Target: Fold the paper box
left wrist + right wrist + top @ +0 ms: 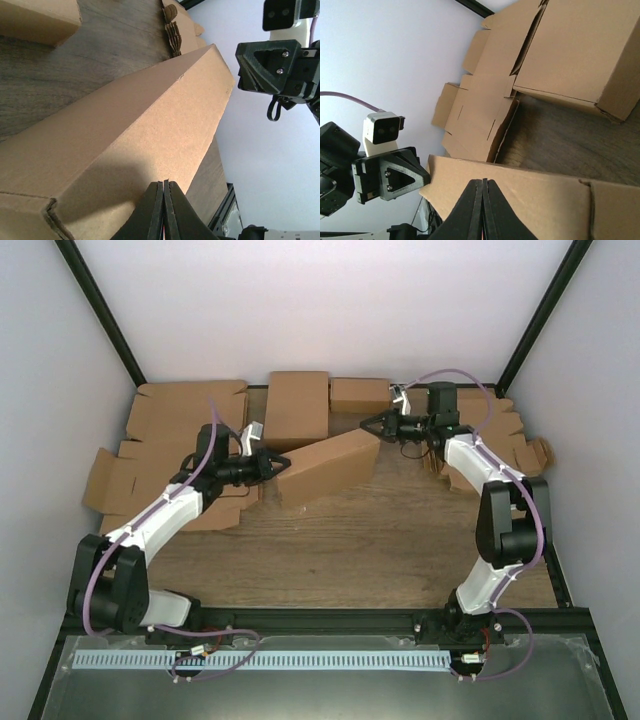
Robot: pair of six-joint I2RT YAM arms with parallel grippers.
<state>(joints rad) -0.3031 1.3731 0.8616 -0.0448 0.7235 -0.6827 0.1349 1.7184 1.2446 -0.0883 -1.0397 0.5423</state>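
The paper box (328, 468) lies in the middle of the wooden surface (350, 540), a long brown cardboard shape already folded shut. It sits at a slant, its left end nearer the arms and its right end farther back. In the left wrist view its broad plain face (140, 135) runs away from the camera to a sharp far corner. In the right wrist view the same box (530, 195) fills the lower part of the picture.

The left claw (272, 465) is at the box's left end. Its two fingers are pressed tight together with nothing between them (164, 184), their tips right up against the cardboard. The right claw (372, 424) is at the opposite end, likewise fully closed on nothing (482, 182), with its tips over the edge of the box. Whether either tip actually presses the cardboard, I cannot tell.

Just behind the paper box stands a taller folded box (298, 408), and beside that, to the right, a smaller box (358, 394). Flat cardboard blanks (180, 420) are spread across the far left of the surface, partly under the left arm. A second pile of blanks (510, 430) lies at the far right, behind the right arm.
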